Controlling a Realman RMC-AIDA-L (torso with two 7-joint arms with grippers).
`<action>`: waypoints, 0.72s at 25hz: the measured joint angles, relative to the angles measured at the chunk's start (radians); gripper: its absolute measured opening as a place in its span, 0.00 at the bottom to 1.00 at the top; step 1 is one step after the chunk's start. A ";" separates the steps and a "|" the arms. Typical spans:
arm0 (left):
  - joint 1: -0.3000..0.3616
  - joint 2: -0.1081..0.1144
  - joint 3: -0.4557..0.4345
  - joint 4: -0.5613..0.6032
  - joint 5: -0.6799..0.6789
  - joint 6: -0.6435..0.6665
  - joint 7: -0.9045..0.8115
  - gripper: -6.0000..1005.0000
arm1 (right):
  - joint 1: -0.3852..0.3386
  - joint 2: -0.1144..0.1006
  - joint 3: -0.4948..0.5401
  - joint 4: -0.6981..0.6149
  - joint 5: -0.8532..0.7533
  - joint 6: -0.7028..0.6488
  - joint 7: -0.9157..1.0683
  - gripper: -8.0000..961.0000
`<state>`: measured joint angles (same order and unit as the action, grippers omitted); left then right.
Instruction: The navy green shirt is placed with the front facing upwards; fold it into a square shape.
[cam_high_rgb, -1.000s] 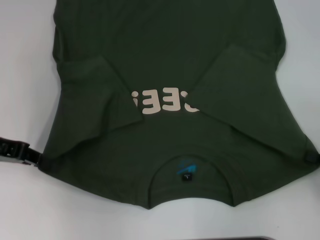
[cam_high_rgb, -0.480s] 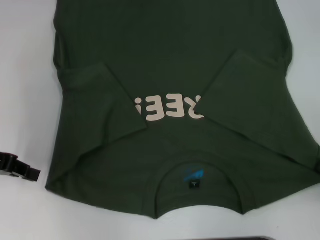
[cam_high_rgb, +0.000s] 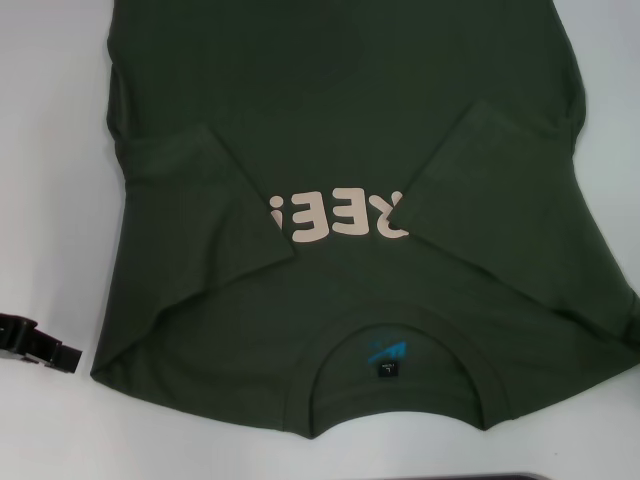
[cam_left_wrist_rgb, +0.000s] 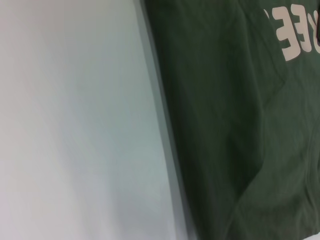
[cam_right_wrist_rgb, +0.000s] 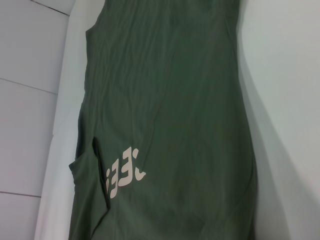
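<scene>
The navy green shirt (cam_high_rgb: 340, 120) lies flat on the white table, front up, with its collar and black-and-blue neck label (cam_high_rgb: 385, 358) on the near side. Both short sleeves are folded inward over the chest, the left sleeve (cam_high_rgb: 200, 200) and the right sleeve (cam_high_rgb: 490, 170). They cover part of the pale block letters (cam_high_rgb: 335, 215). My left gripper (cam_high_rgb: 55, 350) sits low on the table just left of the shirt's near left corner, apart from the cloth. My right gripper is out of view. The wrist views show the shirt (cam_left_wrist_rgb: 225, 125) (cam_right_wrist_rgb: 175, 100) from each side.
White table surface (cam_high_rgb: 50, 150) borders the shirt on both sides. A dark strip (cam_high_rgb: 520, 477) runs along the near edge of the head view. In the right wrist view, the table's far edge meets a tiled floor (cam_right_wrist_rgb: 25, 100) beyond the shirt.
My left gripper has drawn back to the left, away from the shirt's near left corner. The right gripper slid out of view at the right edge. The shirt shifted slightly right, then settled.
</scene>
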<state>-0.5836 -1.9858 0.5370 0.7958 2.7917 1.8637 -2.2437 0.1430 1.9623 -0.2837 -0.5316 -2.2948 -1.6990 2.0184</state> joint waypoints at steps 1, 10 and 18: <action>-0.001 0.000 0.000 0.000 0.000 0.000 0.000 0.08 | 0.001 0.000 0.000 0.000 0.000 0.000 0.000 0.06; -0.024 0.005 0.000 0.000 0.000 0.000 -0.021 0.08 | 0.005 -0.006 0.000 0.001 0.001 0.004 -0.001 0.06; -0.031 0.004 -0.002 -0.005 -0.003 -0.007 -0.032 0.08 | 0.028 -0.015 -0.001 0.000 0.000 0.009 0.004 0.06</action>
<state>-0.6145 -1.9814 0.5346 0.7910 2.7891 1.8564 -2.2759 0.1707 1.9470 -0.2843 -0.5318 -2.2949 -1.6898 2.0223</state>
